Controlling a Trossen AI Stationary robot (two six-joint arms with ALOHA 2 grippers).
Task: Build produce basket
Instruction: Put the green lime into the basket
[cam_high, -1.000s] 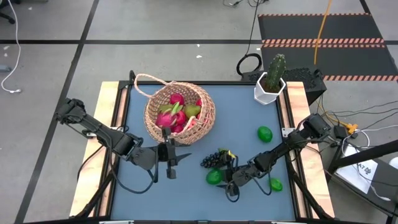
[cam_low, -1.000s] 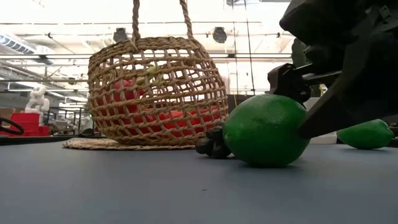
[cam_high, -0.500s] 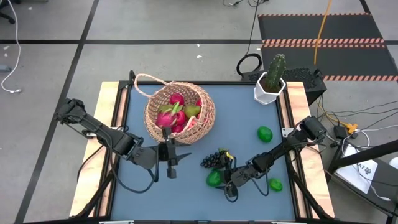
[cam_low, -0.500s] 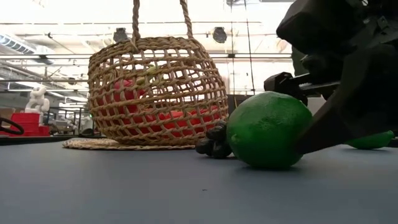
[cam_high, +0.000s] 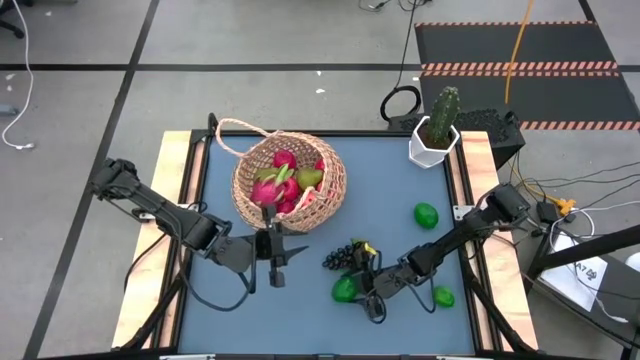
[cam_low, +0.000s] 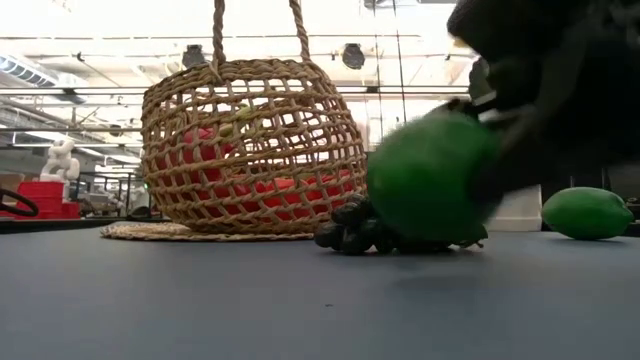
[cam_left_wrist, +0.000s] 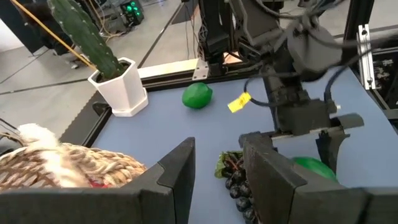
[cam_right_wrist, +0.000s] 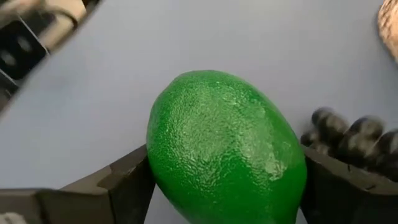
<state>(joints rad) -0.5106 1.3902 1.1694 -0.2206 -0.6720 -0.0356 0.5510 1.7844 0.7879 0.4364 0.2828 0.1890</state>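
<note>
The tan wicker basket (cam_high: 290, 180) stands on its base at the table's far left and holds red and pink fruit and a pear. The dark grape bunch (cam_high: 345, 257) lies on the table, near and to the right of the basket. My right gripper (cam_high: 353, 291) is just on the near side of the grapes, shut on a green lime (cam_low: 430, 175). Two more limes (cam_high: 426, 215) (cam_high: 443, 297) lie on the table to the right. My left gripper (cam_high: 272, 252) waits open at the basket's near side. My right gripper pinches the lime between its two fingers (cam_right_wrist: 121, 183), one on each of the lime's opposite sides (cam_right_wrist: 158, 168). The fingers come from the table's right, slanting down. The low view shows the lime lifted clear of the table, just on the near side of the grapes.
A green cactus in a white hexagonal pot (cam_high: 435, 135) stands at the far right corner. The basket's loop handle (cam_high: 232, 130) leans toward the far left. The near left of the blue table top (cam_high: 260, 315) is bare. Wooden rails (cam_high: 172, 220) border the table's sides.
My right gripper has risen with the lime, which rested on the table up to half a second ago and now hangs clear above it. The grapes, the basket and my left arm have stayed put.
</note>
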